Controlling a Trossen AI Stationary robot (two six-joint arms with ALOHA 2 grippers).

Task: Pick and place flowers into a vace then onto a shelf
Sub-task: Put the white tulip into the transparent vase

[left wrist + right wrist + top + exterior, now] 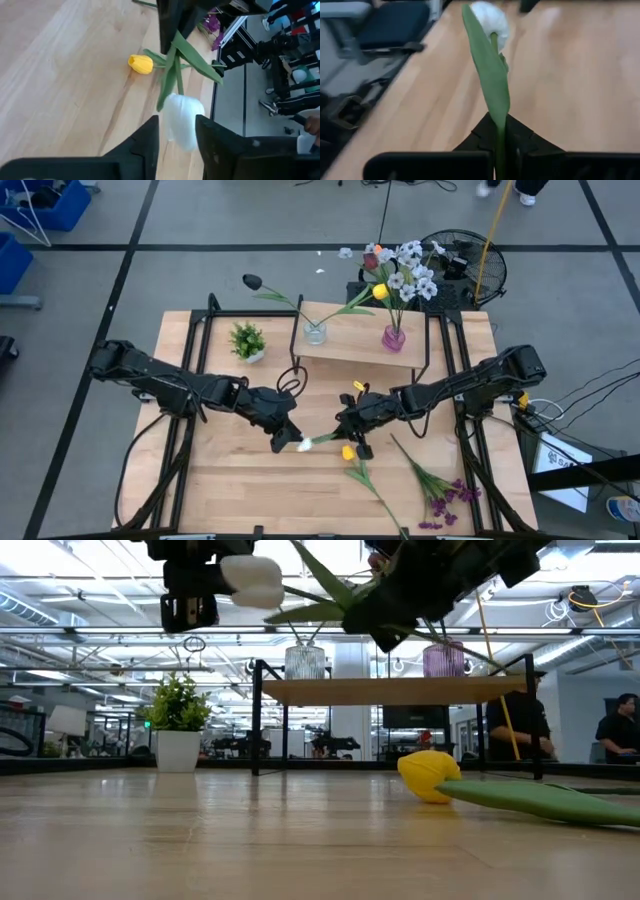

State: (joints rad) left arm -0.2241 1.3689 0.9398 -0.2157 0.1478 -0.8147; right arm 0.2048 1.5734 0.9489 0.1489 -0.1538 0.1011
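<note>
- White tulip (305, 443) held aloft above the surface (230, 480), between the two arms near its middle.
- Stem clamped in the right pincer (501, 150), closed tight on it.
- Bloom sitting between the parted fingers of the left pincer (176, 131), no squeeze visible.
- Yellow tulip (430, 776) lying flat on the surface just below, stem trailing toward the front edge.
- Purple flowers (445, 495) lying near the front right corner.
- Two vases with flowers on the shelf (355, 345); potted plant (247, 340) beside it.

no readable text, label, brand, number or sign anywhere in these views
</note>
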